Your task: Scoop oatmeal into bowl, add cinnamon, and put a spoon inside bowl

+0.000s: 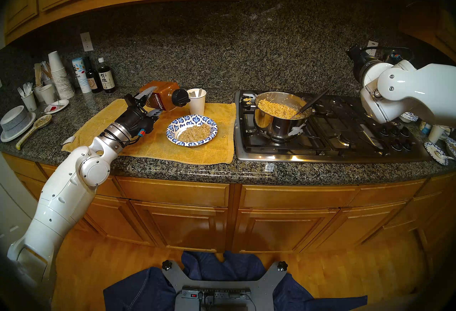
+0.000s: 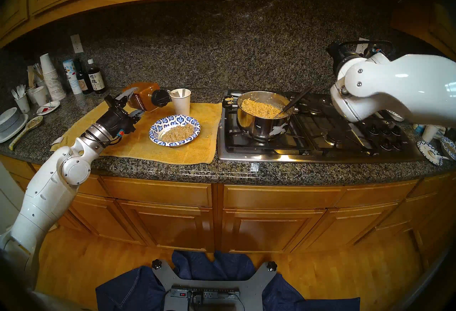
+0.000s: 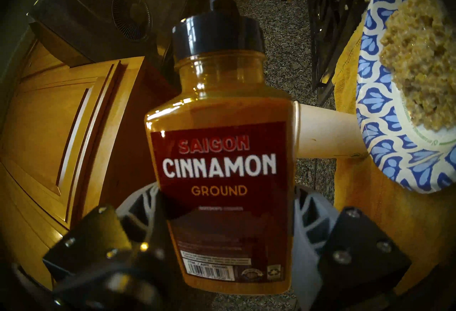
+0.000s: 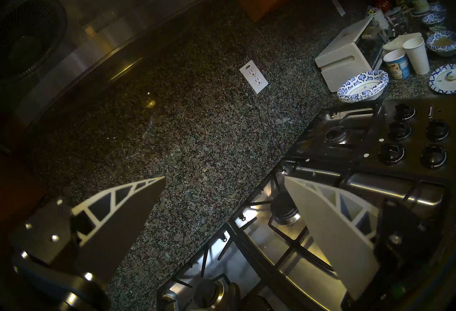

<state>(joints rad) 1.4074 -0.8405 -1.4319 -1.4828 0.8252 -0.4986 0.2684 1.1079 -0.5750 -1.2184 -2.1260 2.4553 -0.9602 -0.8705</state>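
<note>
The bowl (image 1: 179,122) with the blue leaf rim sits on a yellow towel and holds a mound of oatmeal (image 1: 195,131). More oatmeal (image 1: 276,107) fills the steel pot on the stove. My left gripper (image 1: 151,103) is shut on the cinnamon jar (image 1: 161,96), held tilted on its side above the towel left of the bowl. The jar's dark lid points at a paper cup. The left wrist view shows the jar (image 3: 219,130) between the fingers and the bowl (image 3: 375,105) to its right. White utensil handles (image 1: 198,93) stand in the cup, their heads hidden. My right gripper (image 4: 224,177) is open and empty above the stove's back.
The paper cup (image 1: 196,105) stands just behind the bowl. A black-handled serving spoon (image 1: 313,100) rests in the pot (image 1: 278,125). Sauce bottles (image 1: 106,81), stacked cups, grey bowls and a speckled ceramic spoon (image 1: 34,130) crowd the left counter. More patterned bowls (image 4: 362,86) sit right of the stove.
</note>
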